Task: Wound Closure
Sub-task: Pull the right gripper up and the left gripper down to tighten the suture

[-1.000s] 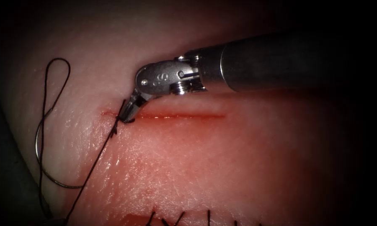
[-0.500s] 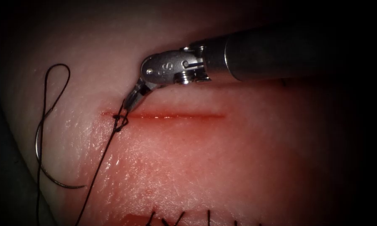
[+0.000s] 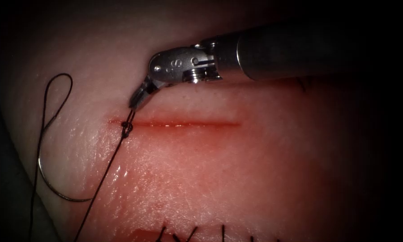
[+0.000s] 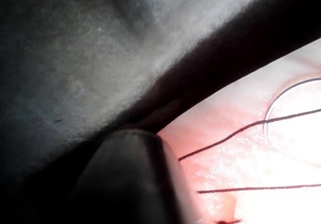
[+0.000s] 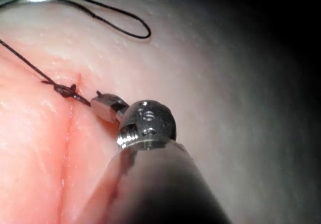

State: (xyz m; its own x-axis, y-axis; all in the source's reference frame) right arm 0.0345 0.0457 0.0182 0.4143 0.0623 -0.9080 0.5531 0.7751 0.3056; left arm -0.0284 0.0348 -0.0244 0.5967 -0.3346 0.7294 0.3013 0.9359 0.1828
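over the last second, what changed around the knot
The right tool lifted up off the cut, its shut jaws drawing a short thread end taut from the knot. The needle stayed lying free on the tissue, left of the cut.

We take the cut [image 3: 183, 123] in the tissue [image 3: 219, 175] as our landmark. A knot [image 3: 127, 129] sits on its left end, and the right pincer [image 3: 134, 104] hangs just behind that knot, gripping a short thread end that rises from it. From the knot the thread [image 3: 100, 179] runs forward and left. Well left of the cut the needle [image 3: 53, 186] lies loose on the tissue, a thread loop [image 3: 58, 92] lying behind it. Earlier stitches [image 3: 192, 234] lie before the cut.
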